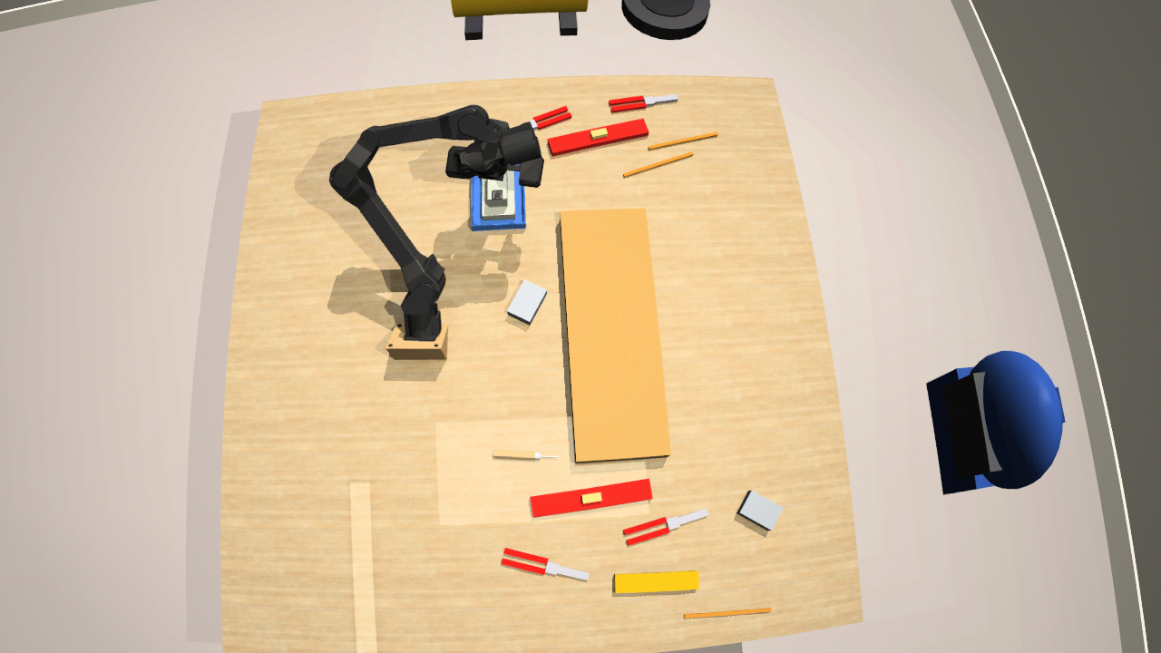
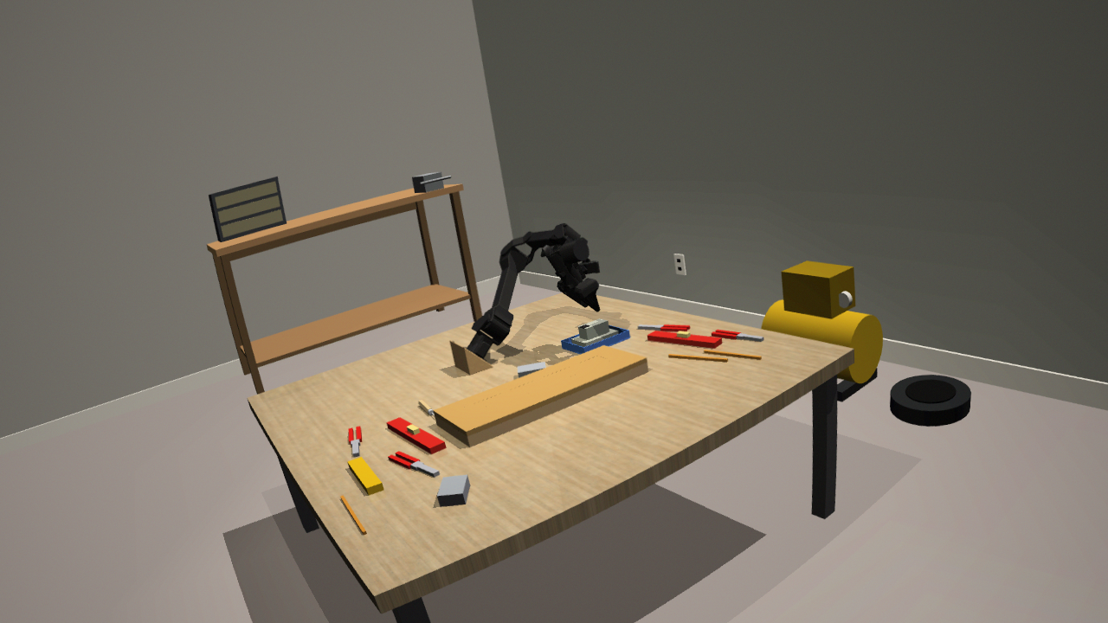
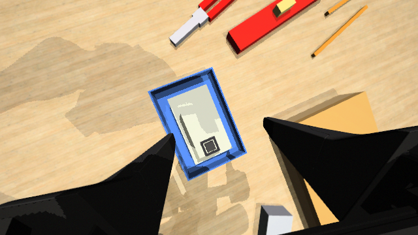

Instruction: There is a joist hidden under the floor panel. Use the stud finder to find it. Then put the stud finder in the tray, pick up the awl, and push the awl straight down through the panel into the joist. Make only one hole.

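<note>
1. The stud finder [image 1: 498, 209] [image 2: 595, 330] [image 3: 210, 127] lies in the blue tray [image 1: 496, 228] [image 2: 608, 341] [image 3: 228, 111], with its small dark square facing up.
2. The gripper [image 1: 496, 167] [image 2: 595, 288] [image 3: 219, 128] is above the tray. Its fingers are spread wide, and it holds nothing.
3. A grey block [image 1: 526, 301] [image 2: 531, 369] [image 3: 279, 223] sits between the arm's base and the long orange panel [image 1: 612, 333] [image 2: 542, 391] [image 3: 346, 114].
4. The awl [image 1: 515, 454] [image 2: 424, 407] lies on its side near one end of the panel.
5. All this is on a big light wood table [image 1: 730, 325] [image 2: 658, 418] [image 3: 98, 59] with thin streaks in its top. Dark arm shadows fall on it.
6. The floor [image 1: 105, 325] [image 2: 155, 480] is pale pinkish grey. The walls [image 2: 348, 93] are grey, and one looks darker. A white outlet [image 2: 679, 264] is low on the dark one.
7. A brown shelf [image 2: 340, 216] stands behind the table. A yellow tank [image 1: 519, 6] [image 2: 822, 333] is on the floor past one end.
8. The top view cuts off the tank. The arm hides part of the tray there.
9. The panel hides what is under it. Tiny dots on it are too small to make out well.
10. In the side view, the awl is partly hidden behind the panel's end.
</note>
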You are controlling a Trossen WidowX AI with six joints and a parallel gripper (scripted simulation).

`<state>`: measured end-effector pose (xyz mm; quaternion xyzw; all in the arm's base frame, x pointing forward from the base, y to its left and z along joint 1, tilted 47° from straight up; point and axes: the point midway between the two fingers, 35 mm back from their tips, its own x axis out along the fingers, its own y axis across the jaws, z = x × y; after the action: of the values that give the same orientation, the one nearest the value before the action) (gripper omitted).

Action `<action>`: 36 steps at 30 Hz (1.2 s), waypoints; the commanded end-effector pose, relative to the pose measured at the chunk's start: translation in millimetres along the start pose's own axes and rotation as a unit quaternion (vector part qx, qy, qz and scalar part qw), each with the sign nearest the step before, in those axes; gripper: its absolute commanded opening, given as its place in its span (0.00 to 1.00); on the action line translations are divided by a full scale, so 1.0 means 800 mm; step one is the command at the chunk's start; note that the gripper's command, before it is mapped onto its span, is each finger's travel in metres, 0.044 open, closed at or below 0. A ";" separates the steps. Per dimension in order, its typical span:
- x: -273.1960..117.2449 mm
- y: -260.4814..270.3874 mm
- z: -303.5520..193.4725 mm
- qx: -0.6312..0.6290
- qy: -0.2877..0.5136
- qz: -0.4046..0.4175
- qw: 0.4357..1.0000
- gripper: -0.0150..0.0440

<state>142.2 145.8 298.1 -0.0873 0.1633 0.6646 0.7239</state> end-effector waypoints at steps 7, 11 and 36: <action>-0.044 -0.164 -0.111 0.197 0.105 -0.099 0.970 1.00; -0.076 -0.209 -0.177 0.271 0.137 -0.126 0.944 1.00; -0.197 -0.142 -0.631 0.642 0.203 -0.097 0.733 1.00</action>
<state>212.5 -177.0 -93.9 0.2225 0.6684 0.3006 0.6430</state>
